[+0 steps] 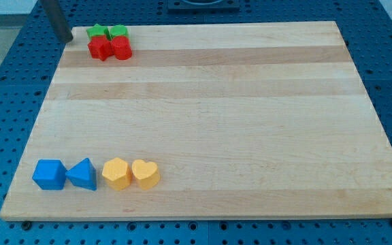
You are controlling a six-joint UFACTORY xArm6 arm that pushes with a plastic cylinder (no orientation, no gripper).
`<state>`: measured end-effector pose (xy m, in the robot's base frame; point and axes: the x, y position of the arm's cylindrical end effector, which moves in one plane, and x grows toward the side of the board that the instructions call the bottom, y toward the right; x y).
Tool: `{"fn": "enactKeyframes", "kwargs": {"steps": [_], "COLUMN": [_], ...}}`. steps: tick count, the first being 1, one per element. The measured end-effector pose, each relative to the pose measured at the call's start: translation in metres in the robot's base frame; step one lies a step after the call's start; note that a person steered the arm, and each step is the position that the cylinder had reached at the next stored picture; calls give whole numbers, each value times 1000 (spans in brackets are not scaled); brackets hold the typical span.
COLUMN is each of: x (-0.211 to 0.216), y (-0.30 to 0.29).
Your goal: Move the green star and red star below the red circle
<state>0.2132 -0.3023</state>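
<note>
Our rod comes down at the view's top left, and my tip (67,39) rests at the very corner of the wooden board (209,116), right by its left and top edges; we carry no gripper, only this plain dark rod, so nothing opens or closes. Just to the view's right of my tip sits a tight cluster of four blocks, all touching. The green star (97,31) is nearest, hard against the board's top edge, with a second green block (118,32) beside it whose shape we cannot make out. Below the green star lies the red star (100,47), and to its right a red block (122,47) of rounder outline, though its exact shape is hard to tell. The stars are squat and pointed, with no clear long axis, and which way their points face is too small to read. Far below my tip, near the board's bottom edge, a row holds a blue cube (50,174), a blue triangle (82,174), a yellow hexagon (117,173) and a yellow heart (145,173). The board is pale, smooth, banded wood, lying on a blue perforated table (5,61). Between cluster and bottom row, and all toward the view's right, the wood lies open.
</note>
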Motion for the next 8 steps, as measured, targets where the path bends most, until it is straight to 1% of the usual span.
{"fn": "enactKeyframes", "kwargs": {"steps": [1,3,5,8], "x": [-21,-20,5,56], "y": [10,51,71,80]}}
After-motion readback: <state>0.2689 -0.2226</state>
